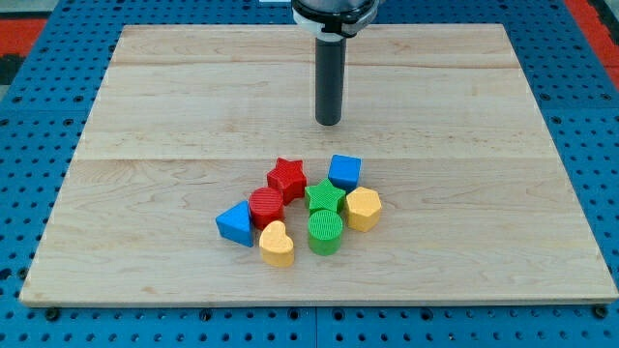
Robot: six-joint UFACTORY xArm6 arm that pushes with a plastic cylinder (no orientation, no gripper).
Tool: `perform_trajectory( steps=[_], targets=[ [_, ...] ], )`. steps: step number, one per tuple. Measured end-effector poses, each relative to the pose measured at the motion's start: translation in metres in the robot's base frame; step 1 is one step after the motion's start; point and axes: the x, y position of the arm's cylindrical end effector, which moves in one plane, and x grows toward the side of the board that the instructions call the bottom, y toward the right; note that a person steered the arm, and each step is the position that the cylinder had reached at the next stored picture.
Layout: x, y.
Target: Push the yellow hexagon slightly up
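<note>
The yellow hexagon (364,209) sits on the wooden board at the right end of a tight cluster of blocks, touching the green star (324,197) on its left. The blue cube (344,172) stands just above it. My tip (330,122) is the lower end of a dark rod near the view's top centre. It is well above the cluster, apart from every block, and a little left of the yellow hexagon.
The cluster also holds a red star (286,176), a red cylinder (266,207), a green cylinder (325,232), a yellow heart (277,244) and a blue triangle (234,223). The wooden board (145,116) lies on a blue pegboard table (29,145).
</note>
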Motion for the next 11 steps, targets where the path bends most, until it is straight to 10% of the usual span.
perform_trajectory(
  steps=[6,8,9,11],
  targets=[
    [-0.011,0.034],
    [0.100,0.145],
    [0.184,0.125],
    [0.198,0.031]
  ],
)
